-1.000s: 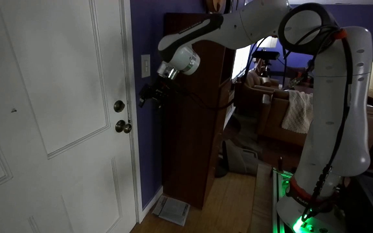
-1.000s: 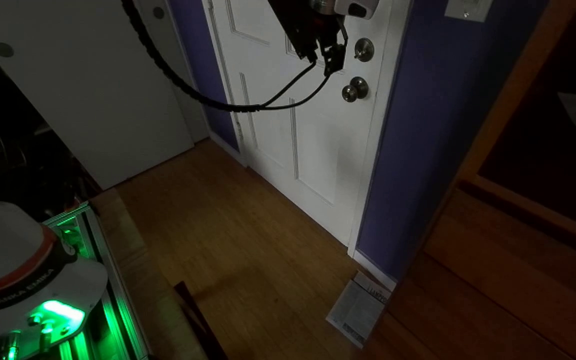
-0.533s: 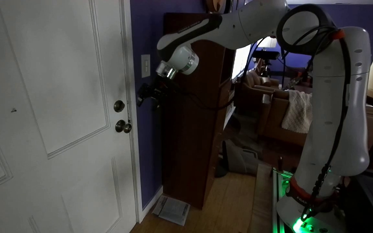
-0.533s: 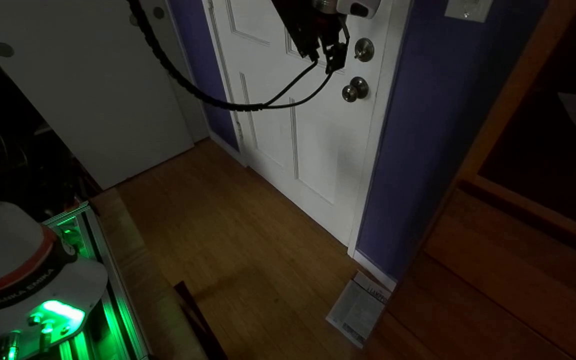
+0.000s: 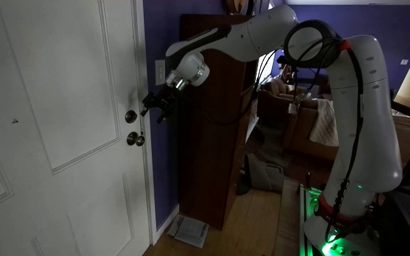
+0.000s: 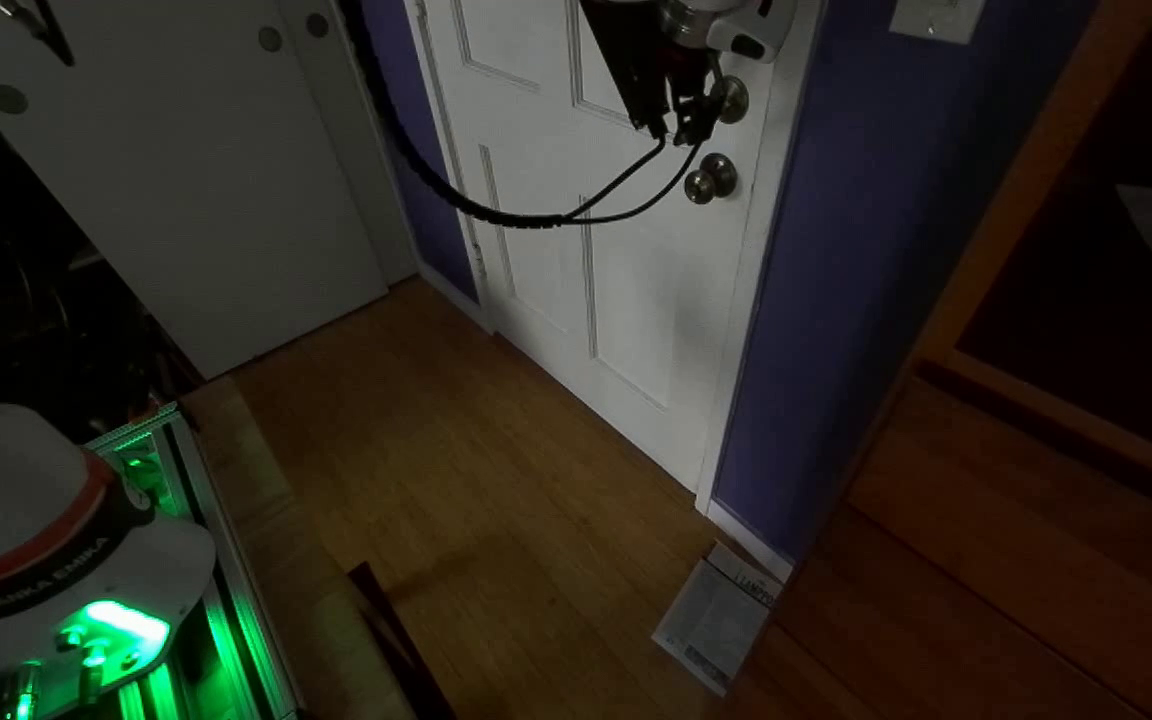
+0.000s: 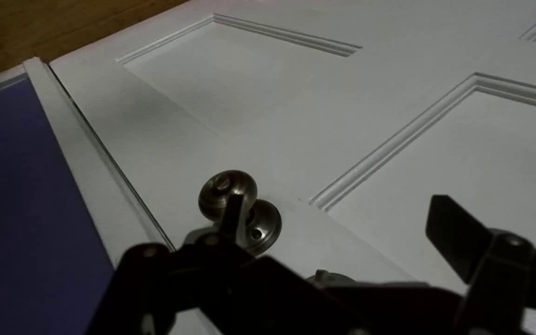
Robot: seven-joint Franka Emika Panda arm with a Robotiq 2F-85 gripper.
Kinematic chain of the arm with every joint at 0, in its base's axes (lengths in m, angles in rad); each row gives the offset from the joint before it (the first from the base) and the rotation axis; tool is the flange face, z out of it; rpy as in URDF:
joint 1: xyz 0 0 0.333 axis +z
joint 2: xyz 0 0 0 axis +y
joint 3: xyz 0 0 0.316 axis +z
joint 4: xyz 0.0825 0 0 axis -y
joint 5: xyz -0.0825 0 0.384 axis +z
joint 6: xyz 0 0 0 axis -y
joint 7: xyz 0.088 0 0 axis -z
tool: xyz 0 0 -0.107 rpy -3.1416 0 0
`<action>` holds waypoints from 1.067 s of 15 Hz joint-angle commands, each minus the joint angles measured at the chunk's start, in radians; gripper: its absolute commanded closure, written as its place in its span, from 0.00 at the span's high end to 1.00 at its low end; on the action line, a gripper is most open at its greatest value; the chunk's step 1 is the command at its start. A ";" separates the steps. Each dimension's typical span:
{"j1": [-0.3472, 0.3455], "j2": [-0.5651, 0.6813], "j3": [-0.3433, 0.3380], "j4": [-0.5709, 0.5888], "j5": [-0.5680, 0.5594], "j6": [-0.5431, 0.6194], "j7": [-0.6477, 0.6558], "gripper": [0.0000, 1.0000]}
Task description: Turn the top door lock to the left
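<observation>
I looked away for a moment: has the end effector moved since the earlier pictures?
Yes. In an exterior view, the end effector has shifted toward the picture's left, closer to the top door lock, which has not moved.

The door point(image 5: 69, 199) is presenting a smooth, matt, painted-looking surface. The top door lock point(image 5: 131, 116) and the round door knob point(image 7: 214, 197) are showing glossy metal. The robot arm point(image 5: 374, 142) is displaying smooth, semi-gloss shells. The tall cabinet point(image 5: 205, 160) and the floor point(image 6: 436, 450) are showing smooth wood. The throw blanket point(image 5: 324, 124) is exhibiting coarse, textured cloth; the newspaper point(image 6: 716, 620) is exhibiting matt printed paper.
</observation>
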 commanded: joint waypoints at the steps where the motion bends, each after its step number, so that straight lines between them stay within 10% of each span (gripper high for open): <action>1: -0.051 0.101 0.043 0.117 0.071 -0.019 -0.081 1.00; 3: -0.064 0.138 0.057 0.163 0.092 -0.026 -0.107 0.98; 4: -0.070 0.157 0.065 0.187 0.105 -0.025 -0.123 0.75; 9: -0.094 0.237 0.097 0.298 0.127 -0.064 -0.181 0.43; 16: -0.099 0.326 0.092 0.410 0.087 -0.101 -0.214 0.53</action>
